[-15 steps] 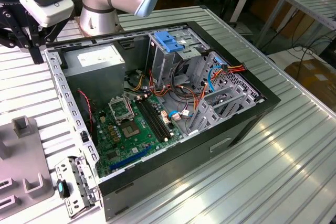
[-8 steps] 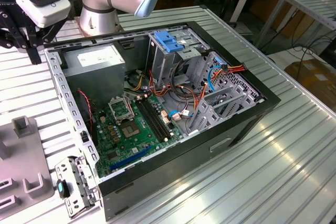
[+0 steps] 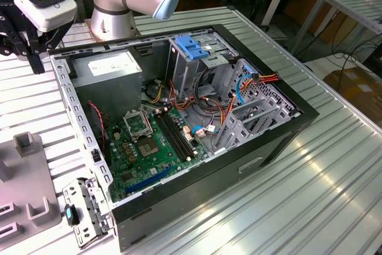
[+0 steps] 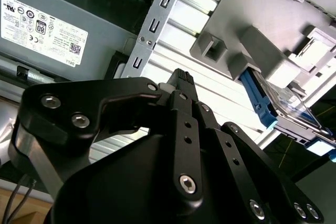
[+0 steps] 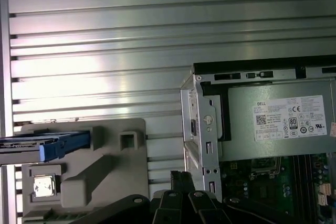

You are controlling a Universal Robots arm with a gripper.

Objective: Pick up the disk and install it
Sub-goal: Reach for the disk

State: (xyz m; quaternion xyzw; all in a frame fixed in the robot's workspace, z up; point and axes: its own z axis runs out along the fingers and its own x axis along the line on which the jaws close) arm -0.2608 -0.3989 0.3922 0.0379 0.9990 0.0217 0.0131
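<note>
Jaws were pressed together with nothing between them. The gripper (image 4: 181, 75) hung over the ribbed metal table (image 5: 105, 35), just beside the corner of the open computer case (image 5: 202, 129). The disk (image 4: 289, 106), with its blue rails, sat apart from it in a grey holder (image 5: 105, 156) on the table. A grey box (image 5: 239, 129) with a white sticker sat inside the case.

silver disk (image 5: 50, 145), blue rails, seated in grey holder (image 5: 105, 169).
</note>
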